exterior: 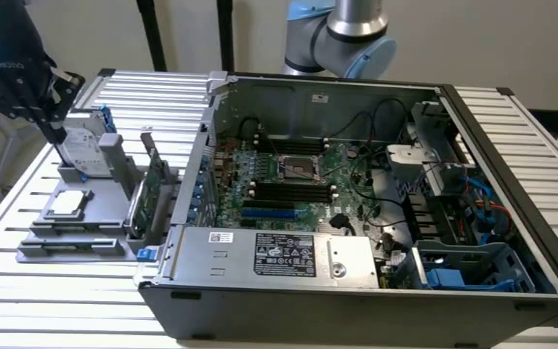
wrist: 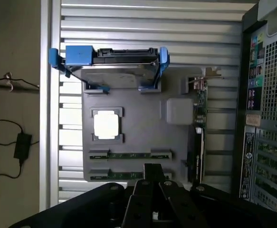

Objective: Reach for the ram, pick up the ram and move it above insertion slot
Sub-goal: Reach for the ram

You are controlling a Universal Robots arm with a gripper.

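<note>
While the gripper [exterior: 54,133] hangs pinched narrow and empty over the grey tray [wrist: 138,133], two ram sticks [wrist: 128,155] sit slotted at the tray's end away from the hard drive [wrist: 119,71]. Long axes run across the tray, parallel to the drive.

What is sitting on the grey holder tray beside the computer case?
A hard drive in a blue carrier, a square silver chip, two ram sticks lying in slots, and an upright green card. The gripper covers part of one stick and the tray's edge.
</note>
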